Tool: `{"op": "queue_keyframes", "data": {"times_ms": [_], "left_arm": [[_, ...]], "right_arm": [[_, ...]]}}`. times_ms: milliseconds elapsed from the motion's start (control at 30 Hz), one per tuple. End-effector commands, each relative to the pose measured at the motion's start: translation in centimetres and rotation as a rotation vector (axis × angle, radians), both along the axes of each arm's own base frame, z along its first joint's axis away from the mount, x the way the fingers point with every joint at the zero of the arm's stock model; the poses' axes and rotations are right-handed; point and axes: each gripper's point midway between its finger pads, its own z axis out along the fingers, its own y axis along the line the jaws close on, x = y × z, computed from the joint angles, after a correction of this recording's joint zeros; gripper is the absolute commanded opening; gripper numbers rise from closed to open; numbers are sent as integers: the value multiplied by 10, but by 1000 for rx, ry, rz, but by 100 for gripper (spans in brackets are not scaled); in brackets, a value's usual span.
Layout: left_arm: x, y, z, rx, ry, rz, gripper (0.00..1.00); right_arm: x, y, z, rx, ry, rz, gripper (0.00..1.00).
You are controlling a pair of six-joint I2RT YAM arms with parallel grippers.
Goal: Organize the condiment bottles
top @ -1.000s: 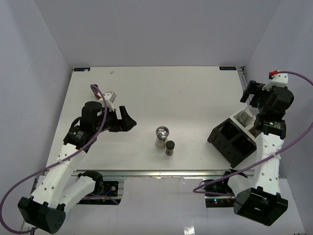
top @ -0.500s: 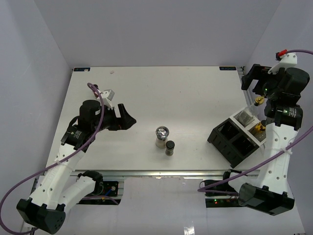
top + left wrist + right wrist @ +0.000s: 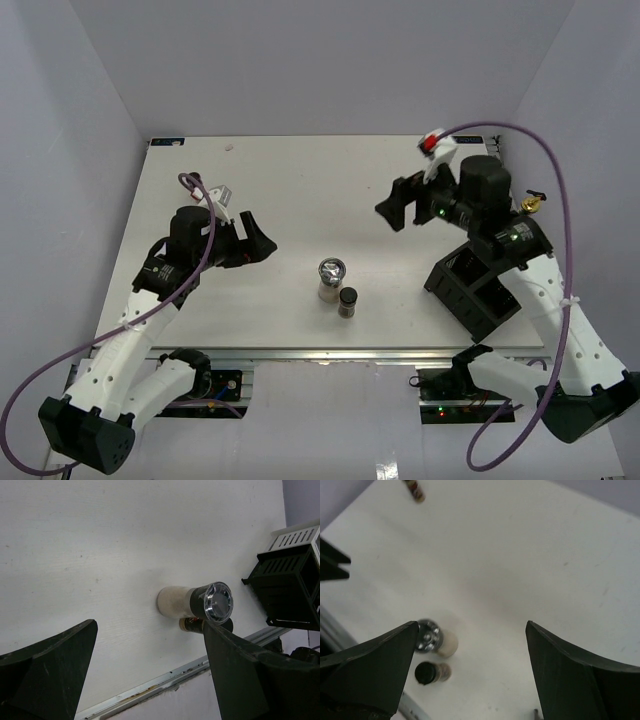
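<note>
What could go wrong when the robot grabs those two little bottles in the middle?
The chrome-topped shaker and the small dark jar stand right beside each other, so grabbing one might tip the other. Both sit near the front edge of the table, so a tipped one might roll off.

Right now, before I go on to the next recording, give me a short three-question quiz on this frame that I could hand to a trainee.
1. On which arm's side of the table does the rack sit?
2. How do the shaker and the small jar stand? A. inside the rack. B. close together on the table. C. lying on their sides.
3. True or false: a bottle is clamped in the right gripper.

Key
1. The right arm's side.
2. B.
3. False: the right gripper is open with nothing between its fingers.
</note>
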Motion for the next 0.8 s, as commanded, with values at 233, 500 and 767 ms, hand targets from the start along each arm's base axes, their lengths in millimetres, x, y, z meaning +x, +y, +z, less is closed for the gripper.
{"op": "queue_keyframes", "data": {"times_ms": [233, 500, 767], "left_arm": [[-13, 8, -18, -31, 13, 52, 98], [-16, 6, -26, -57, 25, 51, 98], [-22, 7, -23, -59, 14, 45, 98]], "right_arm": [[-87, 59, -123, -72, 141, 287, 97], [-115, 91, -149, -84, 101, 386, 100], [-106, 92, -179, -198, 109, 272, 96]]}}
